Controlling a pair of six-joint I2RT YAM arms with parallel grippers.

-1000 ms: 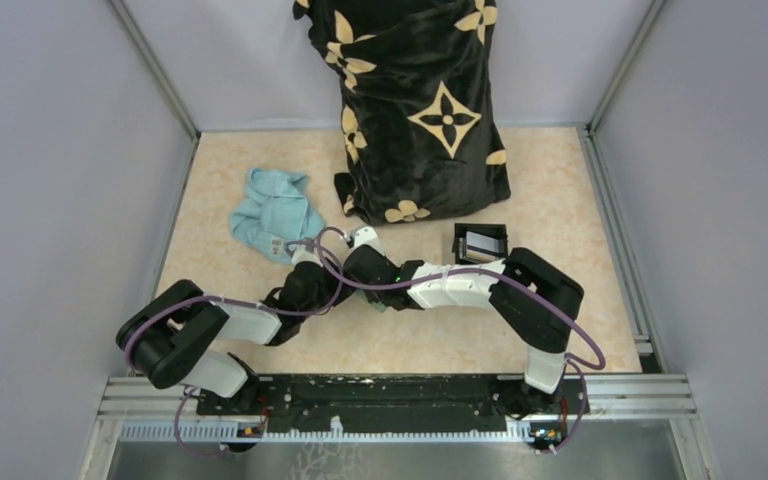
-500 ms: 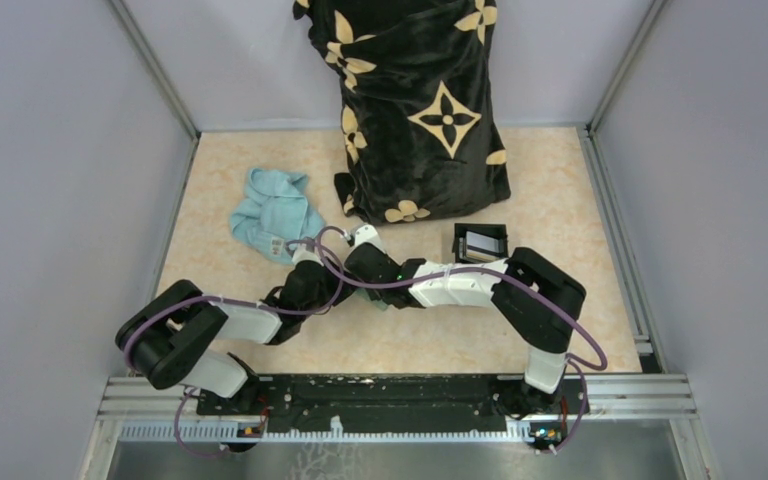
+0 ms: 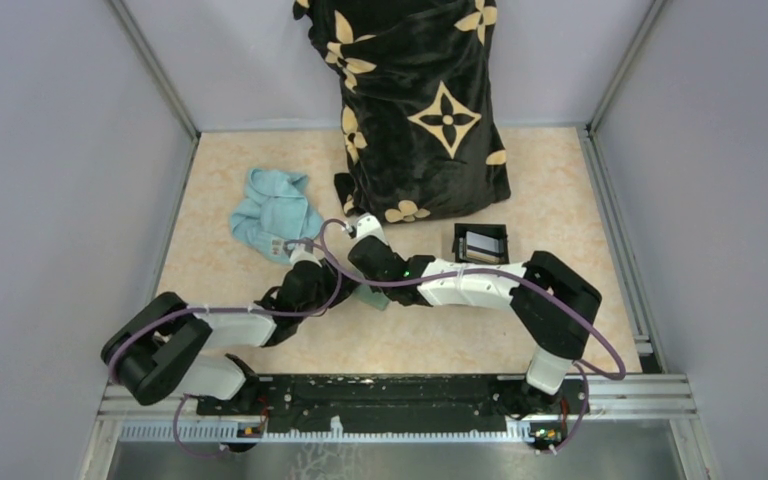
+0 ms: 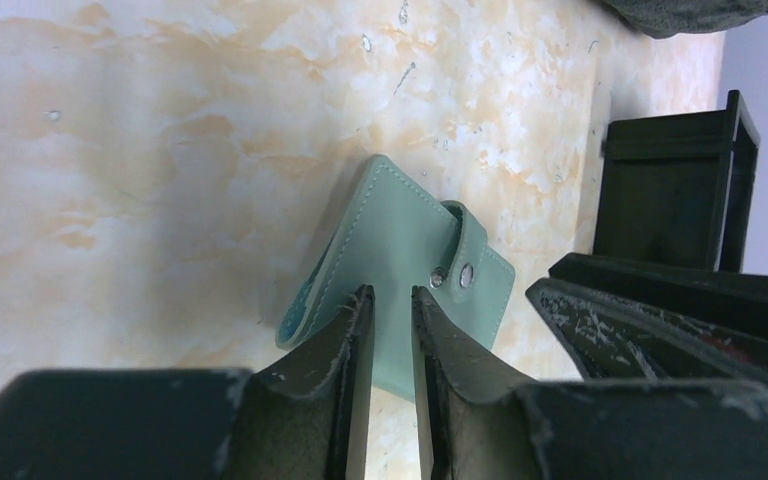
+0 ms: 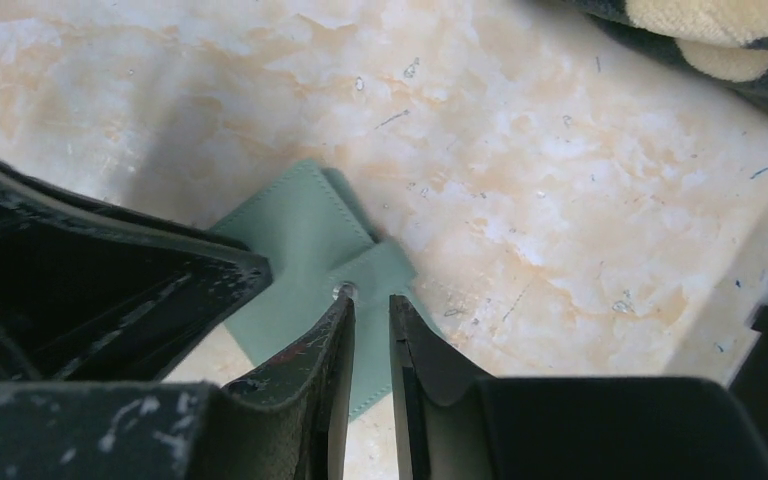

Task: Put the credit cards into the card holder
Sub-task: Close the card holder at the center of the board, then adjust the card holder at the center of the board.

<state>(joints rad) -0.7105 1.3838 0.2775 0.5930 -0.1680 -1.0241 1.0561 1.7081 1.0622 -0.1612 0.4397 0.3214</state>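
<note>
The left gripper (image 4: pixel 390 300) has its jaws a narrow slit apart with nothing between them. Its tips are over the near part of the card holder (image 4: pixel 400 250), and contact cannot be told. The right gripper (image 5: pixel 370 300) comes in from the opposite side, its jaws also a small gap apart and empty, with one fingertip (image 5: pixel 340 300) at the snap of the strap.

The card holder lies flat and closed, strap side up and unsnapped. It is near the middle of the table (image 3: pixel 570 200), a little toward the near edge, between the two wrists. It is close to square, so no long axis stands out. In both wrist views it sits cornerwise to the fingers, its strap edge turned toward the black box (image 3: pixel 480 243).

A light blue cloth (image 3: pixel 275 215) lies toward the far left, and a black flowered bag (image 3: pixel 420 110) stands at the far edge.

Since a second ago the right elbow has swung toward the right edge and its wrist has moved slightly farther away. The left elbow has drawn toward the near left corner. More of the card holder shows from above, while the box, cloth and bag have not moved.
</note>
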